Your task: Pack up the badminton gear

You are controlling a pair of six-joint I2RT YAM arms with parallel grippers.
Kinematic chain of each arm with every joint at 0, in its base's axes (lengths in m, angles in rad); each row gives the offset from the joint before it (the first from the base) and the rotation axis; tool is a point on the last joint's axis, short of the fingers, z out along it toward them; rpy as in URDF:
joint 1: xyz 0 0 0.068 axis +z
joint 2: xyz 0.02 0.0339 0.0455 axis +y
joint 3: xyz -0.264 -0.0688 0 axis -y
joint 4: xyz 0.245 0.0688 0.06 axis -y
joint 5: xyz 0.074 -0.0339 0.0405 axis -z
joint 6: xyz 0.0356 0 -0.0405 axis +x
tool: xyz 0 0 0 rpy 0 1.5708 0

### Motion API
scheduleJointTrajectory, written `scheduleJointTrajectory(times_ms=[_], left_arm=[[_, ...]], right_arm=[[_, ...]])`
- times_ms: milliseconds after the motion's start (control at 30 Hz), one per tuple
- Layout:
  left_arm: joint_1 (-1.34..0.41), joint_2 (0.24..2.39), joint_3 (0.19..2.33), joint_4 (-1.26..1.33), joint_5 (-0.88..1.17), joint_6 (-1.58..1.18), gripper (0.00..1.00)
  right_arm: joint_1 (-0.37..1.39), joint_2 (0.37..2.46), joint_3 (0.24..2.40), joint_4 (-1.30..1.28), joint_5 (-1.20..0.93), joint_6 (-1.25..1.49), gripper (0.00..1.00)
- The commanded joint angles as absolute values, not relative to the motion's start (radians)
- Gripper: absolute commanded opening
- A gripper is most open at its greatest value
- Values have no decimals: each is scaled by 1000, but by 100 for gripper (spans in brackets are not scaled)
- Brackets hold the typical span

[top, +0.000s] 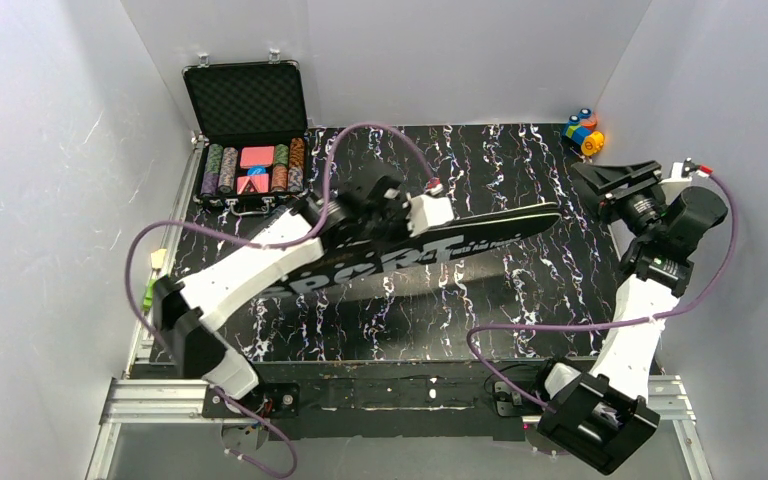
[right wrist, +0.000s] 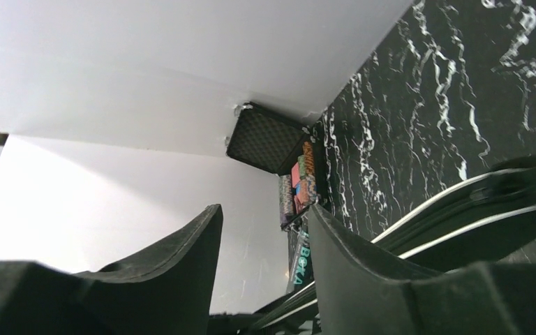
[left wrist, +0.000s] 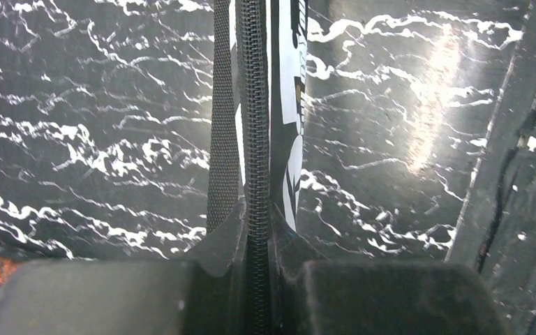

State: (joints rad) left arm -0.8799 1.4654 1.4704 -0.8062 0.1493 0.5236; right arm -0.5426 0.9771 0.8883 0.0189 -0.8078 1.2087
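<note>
The black racket-shaped bag lettered "SPORT" (top: pixel 460 245) lies slantwise across the middle of the table. My left gripper (top: pixel 400 222) is shut on the bag's edge. In the left wrist view its fingers (left wrist: pixel 216 237) pinch the zipper seam (left wrist: pixel 252 105), with a webbing strap (left wrist: pixel 222 125) beside it. My right gripper (top: pixel 610 180) is open and empty at the far right, past the bag's narrow end. In its own view the gripper (right wrist: pixel 265 230) stands clear of the bag (right wrist: pixel 474 216). The dark tube with teal lettering (right wrist: pixel 300 262) shows beyond it. Rackets and shuttlecocks are out of view.
An open black case of poker chips (top: pixel 250 150) stands at the far left corner. Small colourful toy blocks (top: pixel 584 131) sit at the far right corner. White walls close in the table on three sides.
</note>
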Motion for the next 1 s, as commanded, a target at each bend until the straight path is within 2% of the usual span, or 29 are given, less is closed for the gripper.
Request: scheduleJointTrajectory(times_ms=[0,167,433,733,867,967], left_arm=[[-881,1623,1734,-840,178,612,0],[-890,1781,1866,-815,231,644,0],[-886,1873,1824,-727,224,769,0],[-864,1936,1935,-894,590,587,0],[-854,1958,1939,-923,568,571,0],[-844,1943,1875,-846,516,586,7]], right_arm=[[-535,935,975,75,-826,1216,58],[-525,906,984,80,-817,1219,60],[-507,904,939,120,-817,1221,60],[-500,926,930,83,-803,1180,61],[-497,924,921,78,-795,1166,61],[-491,925,909,92,-793,1170,62]])
